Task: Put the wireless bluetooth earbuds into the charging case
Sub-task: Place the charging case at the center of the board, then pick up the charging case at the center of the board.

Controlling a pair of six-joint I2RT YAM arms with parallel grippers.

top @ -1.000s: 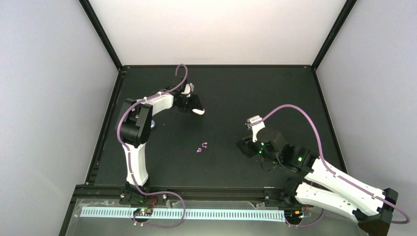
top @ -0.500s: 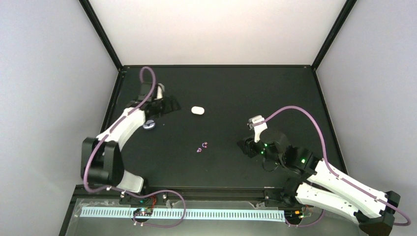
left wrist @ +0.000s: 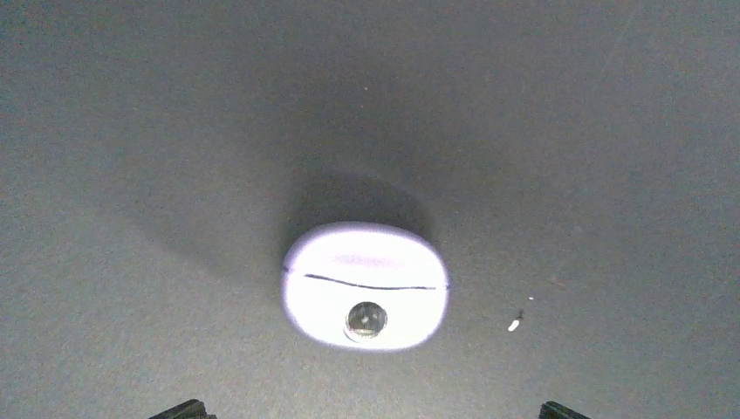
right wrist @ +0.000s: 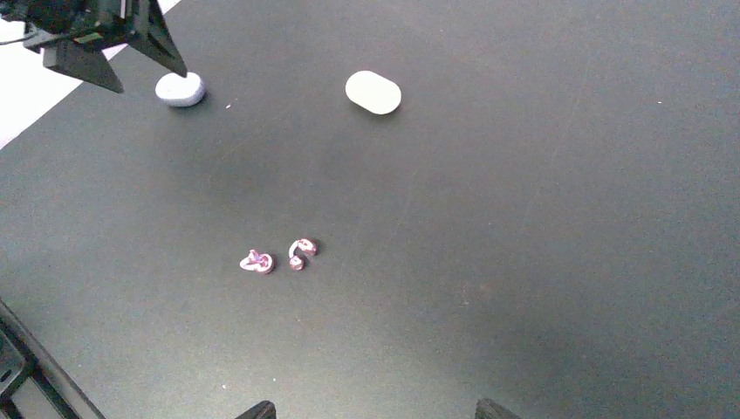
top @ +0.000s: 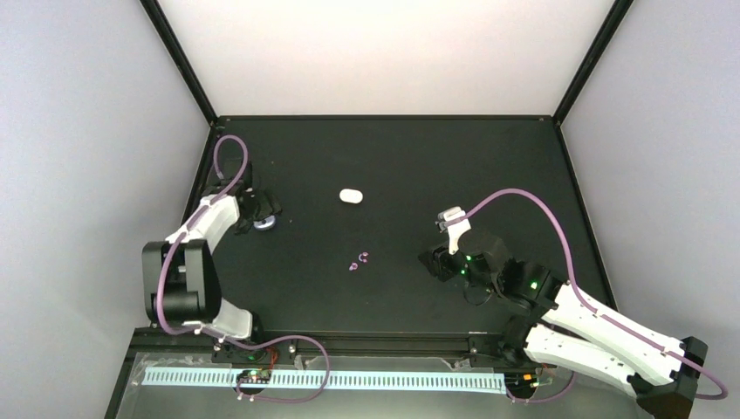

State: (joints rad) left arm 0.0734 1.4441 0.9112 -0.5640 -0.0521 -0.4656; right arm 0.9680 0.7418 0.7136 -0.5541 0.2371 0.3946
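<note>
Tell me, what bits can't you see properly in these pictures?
Earbuds: top view, too small to make out their shape.
Charging case: no view shows its inside.
Left gripper: left wrist view, bottom edge cuts off all but the fingertips.
Right gripper: right wrist view, same.
Small round white thing: top view, partly under the left gripper.

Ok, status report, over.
Open and empty: left gripper, right gripper. Both earbuds loose mid-table; charging case shut beyond them. Second white case by the left gripper; nothing blocking.
</note>
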